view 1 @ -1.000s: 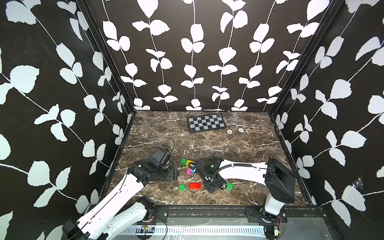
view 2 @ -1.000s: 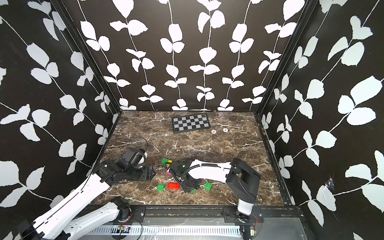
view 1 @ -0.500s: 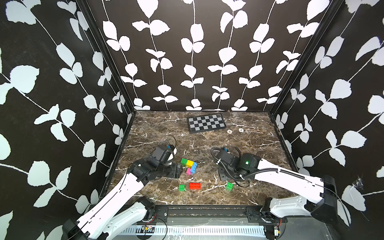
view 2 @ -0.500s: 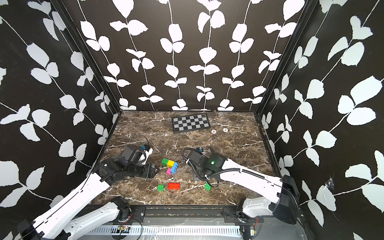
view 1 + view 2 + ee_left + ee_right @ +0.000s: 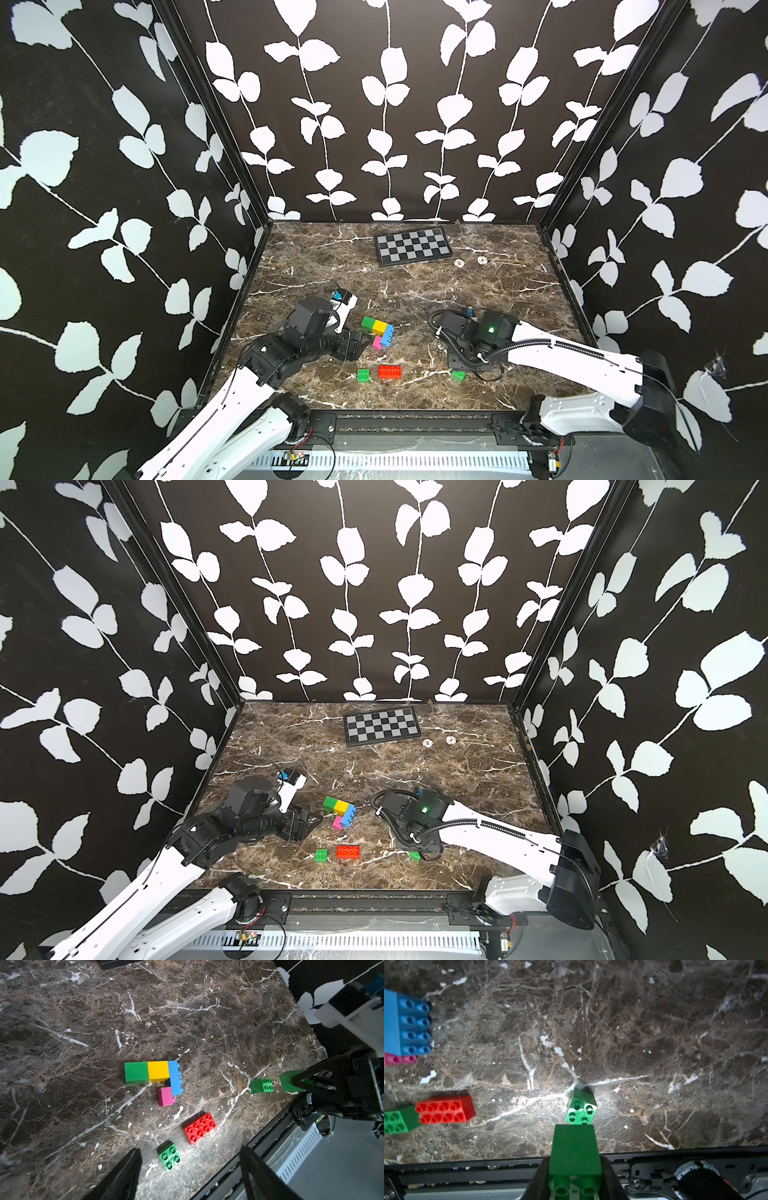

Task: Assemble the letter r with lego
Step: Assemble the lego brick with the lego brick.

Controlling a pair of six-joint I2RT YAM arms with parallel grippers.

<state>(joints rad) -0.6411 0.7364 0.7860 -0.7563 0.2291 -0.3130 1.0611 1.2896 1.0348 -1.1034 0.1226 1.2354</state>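
The lego lies on the marble table. A green [image 5: 368, 323], yellow [image 5: 379, 327], blue [image 5: 388, 334] and pink brick [image 5: 377, 343] are joined and lie on their side, seen too in the left wrist view as one joined group [image 5: 158, 1071]. A loose green brick [image 5: 363, 375] and a red brick [image 5: 390, 372] sit nearer the front. My left gripper [image 5: 190, 1176] is open, just left of the group, above the loose green brick [image 5: 170, 1157]. My right gripper [image 5: 575, 1167] is shut on a green brick [image 5: 575, 1151], beside another loose green brick [image 5: 581, 1108].
A checkerboard [image 5: 412, 246] lies at the back, with two small white rings [image 5: 459, 262] beside it. The black front rail [image 5: 415, 417] runs along the table's near edge, close under the right gripper. Patterned walls close in three sides.
My right arm has swung from beside the joined bricks up and a little to the right, still shut on its green brick. The left gripper has shifted slightly toward the group.
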